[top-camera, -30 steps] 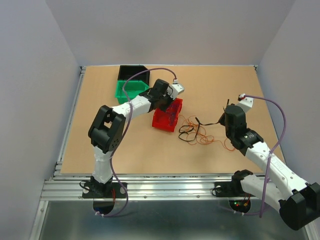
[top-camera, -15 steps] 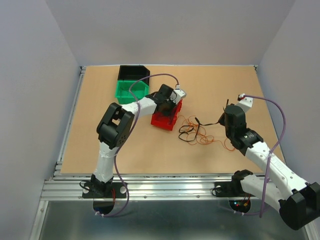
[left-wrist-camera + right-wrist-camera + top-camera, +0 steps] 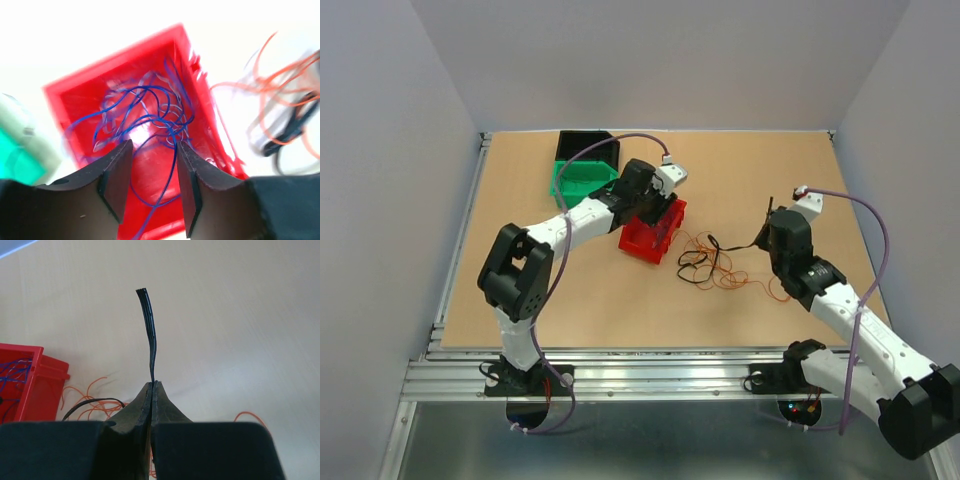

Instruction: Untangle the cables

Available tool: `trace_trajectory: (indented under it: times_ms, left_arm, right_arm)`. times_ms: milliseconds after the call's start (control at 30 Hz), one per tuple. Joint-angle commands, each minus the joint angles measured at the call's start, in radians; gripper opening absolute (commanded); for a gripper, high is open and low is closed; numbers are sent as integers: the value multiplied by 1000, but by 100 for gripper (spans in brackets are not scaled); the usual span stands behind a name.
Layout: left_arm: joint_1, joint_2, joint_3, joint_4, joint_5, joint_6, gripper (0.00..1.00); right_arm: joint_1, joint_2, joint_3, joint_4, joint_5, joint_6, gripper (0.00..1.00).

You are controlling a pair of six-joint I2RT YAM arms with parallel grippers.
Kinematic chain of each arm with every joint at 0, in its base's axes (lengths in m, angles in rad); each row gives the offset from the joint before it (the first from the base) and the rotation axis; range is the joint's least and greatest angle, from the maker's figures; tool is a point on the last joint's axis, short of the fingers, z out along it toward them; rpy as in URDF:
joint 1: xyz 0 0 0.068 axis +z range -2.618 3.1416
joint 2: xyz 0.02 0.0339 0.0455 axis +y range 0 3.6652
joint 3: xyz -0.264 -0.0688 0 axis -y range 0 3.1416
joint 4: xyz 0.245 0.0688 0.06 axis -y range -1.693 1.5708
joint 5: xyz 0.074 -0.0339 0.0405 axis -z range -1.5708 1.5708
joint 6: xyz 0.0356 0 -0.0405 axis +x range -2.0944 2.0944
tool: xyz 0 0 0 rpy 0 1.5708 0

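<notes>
- The right claw (image 3: 152, 385) is pinched shut on a black cable (image 3: 149, 325), well to the right of the red bin (image 3: 42, 390); the cable's free end stands up out of the fingertips.
- From that claw the cable runs back toward the bin, into the orange-and-black tangle (image 3: 710, 265) lying on the tabletop (image 3: 570, 290) just right of the bin.
- The left claw (image 3: 152, 150) hangs spread open directly over the bin — the blue cables (image 3: 150, 112) are heaped inside.
- The likely move is toward the bin, along the cable's run, and the right arm is nearer.
</notes>
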Motion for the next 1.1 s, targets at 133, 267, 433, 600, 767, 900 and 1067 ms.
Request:
trace_trajectory:
  times_ms: [133, 267, 433, 600, 767, 900, 1067]
  left_arm:
    - [-8, -180, -41, 55, 8, 18, 62]
    - [-23, -275, -153, 173, 39, 74, 74]
    - [-97, -477, -394, 438, 139, 222, 84]
    - [-219, -543, -543, 586, 90, 357, 84]
    - [-301, -470, -558, 681, 24, 447, 84]
    - [-379, -369, -537, 801, -113, 564, 83]
    - [-424, -207, -465, 813, -262, 601, 76]
  right_arm:
    - [-8, -93, -58, 181, -198, -49, 1]
    - [-6, -183, -110, 290, -333, -29, 0]
    - [-8, -234, -127, 313, -371, -4, 1]
    - [-8, -239, -131, 339, -451, 20, 1]
    - [-8, -236, -133, 366, -534, 43, 1]
    - [-8, -249, -136, 371, -546, 53, 0]
    - [-6, -269, -144, 371, -548, 51, 1]
